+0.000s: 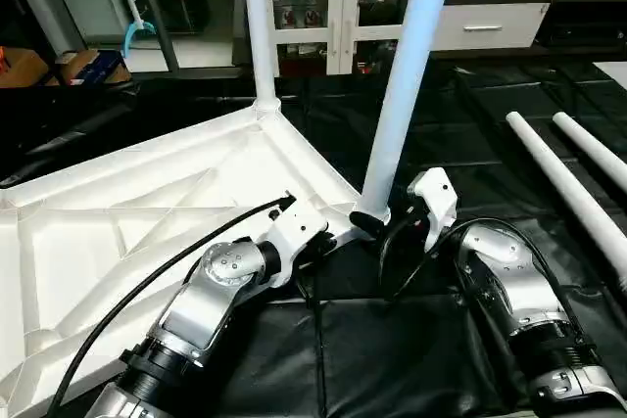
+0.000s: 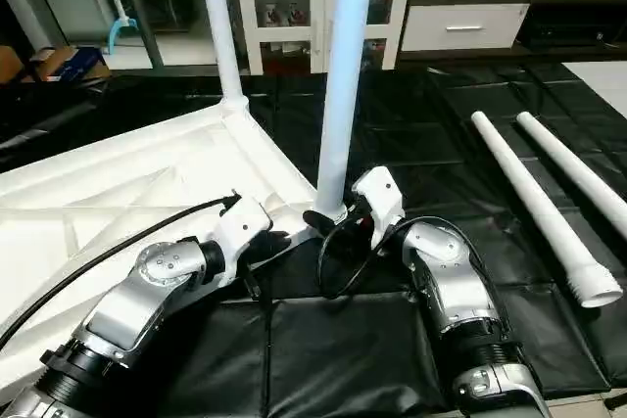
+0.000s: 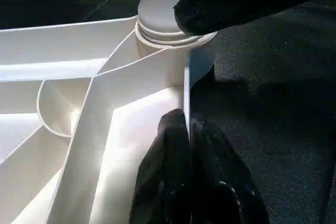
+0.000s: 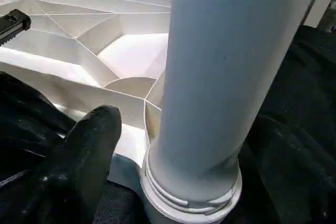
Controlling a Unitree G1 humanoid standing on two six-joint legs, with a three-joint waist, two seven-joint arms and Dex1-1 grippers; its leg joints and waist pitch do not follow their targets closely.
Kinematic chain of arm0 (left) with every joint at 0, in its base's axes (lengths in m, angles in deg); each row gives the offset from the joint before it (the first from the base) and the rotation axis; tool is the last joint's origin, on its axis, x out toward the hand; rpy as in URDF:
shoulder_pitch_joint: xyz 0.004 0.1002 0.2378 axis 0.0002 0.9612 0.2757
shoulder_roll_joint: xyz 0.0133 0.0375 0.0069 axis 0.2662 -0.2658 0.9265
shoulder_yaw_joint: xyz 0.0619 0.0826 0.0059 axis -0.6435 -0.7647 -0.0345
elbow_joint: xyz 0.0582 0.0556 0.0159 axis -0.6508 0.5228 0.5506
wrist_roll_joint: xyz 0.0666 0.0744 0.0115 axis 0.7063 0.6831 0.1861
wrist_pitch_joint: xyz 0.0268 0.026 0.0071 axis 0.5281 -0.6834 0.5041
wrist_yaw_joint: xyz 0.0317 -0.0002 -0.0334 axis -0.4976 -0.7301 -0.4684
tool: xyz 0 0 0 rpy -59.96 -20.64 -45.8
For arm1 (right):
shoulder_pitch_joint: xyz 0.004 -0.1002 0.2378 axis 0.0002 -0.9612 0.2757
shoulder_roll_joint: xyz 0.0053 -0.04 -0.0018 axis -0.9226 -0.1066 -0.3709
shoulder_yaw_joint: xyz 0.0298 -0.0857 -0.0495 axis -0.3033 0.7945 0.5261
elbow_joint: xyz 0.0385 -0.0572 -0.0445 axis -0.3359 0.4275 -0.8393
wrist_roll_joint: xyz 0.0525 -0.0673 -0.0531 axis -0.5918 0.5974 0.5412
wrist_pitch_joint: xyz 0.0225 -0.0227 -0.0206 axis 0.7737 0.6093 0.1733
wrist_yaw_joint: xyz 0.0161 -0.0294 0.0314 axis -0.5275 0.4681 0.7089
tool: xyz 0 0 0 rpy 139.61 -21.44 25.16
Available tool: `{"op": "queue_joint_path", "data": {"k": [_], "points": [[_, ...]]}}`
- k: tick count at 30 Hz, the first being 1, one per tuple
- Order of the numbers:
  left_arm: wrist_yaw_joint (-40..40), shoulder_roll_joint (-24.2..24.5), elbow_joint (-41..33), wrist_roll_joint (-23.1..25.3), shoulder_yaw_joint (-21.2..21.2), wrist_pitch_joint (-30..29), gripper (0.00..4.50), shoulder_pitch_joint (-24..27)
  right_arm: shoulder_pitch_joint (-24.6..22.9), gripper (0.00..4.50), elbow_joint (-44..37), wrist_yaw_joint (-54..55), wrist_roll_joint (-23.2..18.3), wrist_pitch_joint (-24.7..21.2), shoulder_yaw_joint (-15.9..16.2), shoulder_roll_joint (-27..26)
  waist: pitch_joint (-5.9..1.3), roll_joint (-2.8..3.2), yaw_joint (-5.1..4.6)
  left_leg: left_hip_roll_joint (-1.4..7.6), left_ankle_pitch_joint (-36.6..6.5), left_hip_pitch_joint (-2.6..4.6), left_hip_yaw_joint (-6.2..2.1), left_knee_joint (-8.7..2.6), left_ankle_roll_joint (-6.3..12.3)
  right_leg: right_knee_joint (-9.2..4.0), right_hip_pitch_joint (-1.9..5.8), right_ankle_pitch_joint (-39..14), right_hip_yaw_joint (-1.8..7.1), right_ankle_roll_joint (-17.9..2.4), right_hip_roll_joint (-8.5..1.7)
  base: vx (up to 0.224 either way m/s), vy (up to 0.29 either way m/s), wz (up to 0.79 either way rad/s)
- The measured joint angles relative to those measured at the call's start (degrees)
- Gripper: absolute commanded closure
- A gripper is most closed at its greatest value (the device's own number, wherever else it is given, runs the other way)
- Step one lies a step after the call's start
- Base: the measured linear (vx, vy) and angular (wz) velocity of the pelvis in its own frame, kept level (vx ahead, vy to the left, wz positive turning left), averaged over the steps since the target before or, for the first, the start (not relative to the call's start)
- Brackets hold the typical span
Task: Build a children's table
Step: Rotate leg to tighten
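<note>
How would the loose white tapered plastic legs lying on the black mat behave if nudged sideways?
The nearer white tapered plastic leg looks round and smooth, so it would probably roll, curving because it tapers. Long and apparently hollow at its open end, it likely stays stiff and light.

The two head views look forward and down over both forearms, set slightly apart, sharing the top (image 1: 147, 212) and standing legs. The left wrist view looks along closed fingers (image 3: 173, 182) at the near corner socket (image 3: 157, 32). The right wrist view sits very close to the same leg (image 4: 226, 77).
</note>
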Motion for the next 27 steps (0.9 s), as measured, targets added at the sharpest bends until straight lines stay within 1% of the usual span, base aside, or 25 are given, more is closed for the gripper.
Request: {"op": "queue_joint_path", "data": {"k": [27], "points": [[0.0,0.1,0.0,0.0,0.0,0.0,4.50,0.0,0.7,0.53,1.2,-0.6,0.0,0.2,0.0,0.0,0.03,-0.05,-0.08,0.00,0.0,0.00,-0.01,0.00,0.00,0.02,0.00,0.0,0.00,0.0,0.00,0.000,0.000,0.00]]}}
